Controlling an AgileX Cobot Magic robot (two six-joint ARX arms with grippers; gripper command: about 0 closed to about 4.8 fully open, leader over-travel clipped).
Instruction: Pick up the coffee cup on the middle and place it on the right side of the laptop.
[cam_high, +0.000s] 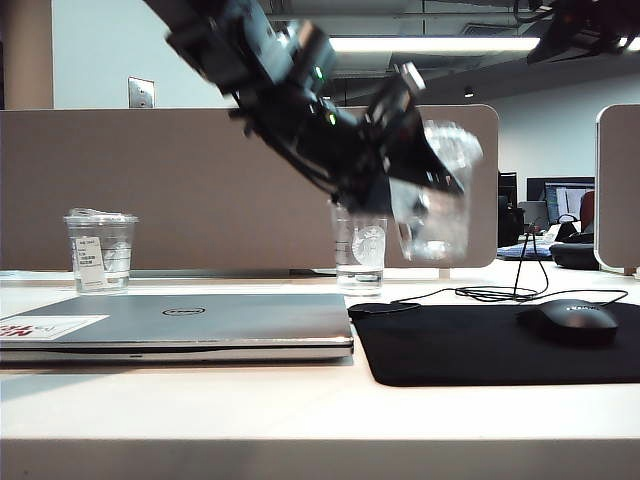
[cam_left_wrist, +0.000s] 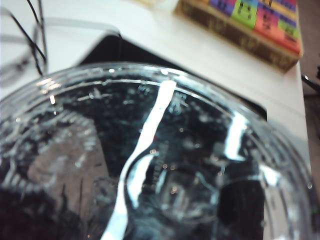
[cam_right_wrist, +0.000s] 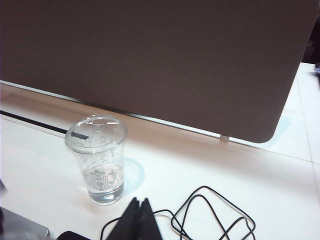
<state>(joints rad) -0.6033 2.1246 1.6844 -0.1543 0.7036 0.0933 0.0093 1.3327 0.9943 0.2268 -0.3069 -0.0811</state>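
The left tool (cam_high: 425, 185) hangs in the air above the black mouse pad (cam_high: 480, 345), its jaws clamped around the tall clear plastic coffee cup with a domed lid (cam_high: 435, 195), which tilts just in front of the clear cup with a round white logo (cam_high: 360, 250). That held cup fills the left wrist view, well to the right of the thin silver-grey closed laptop (cam_high: 190, 325) lying on the white table (cam_high: 300, 410). The right tool (cam_right_wrist: 137, 222) shows only its dark fingertips pressed together, above the table near a black cable (cam_right_wrist: 210, 215).
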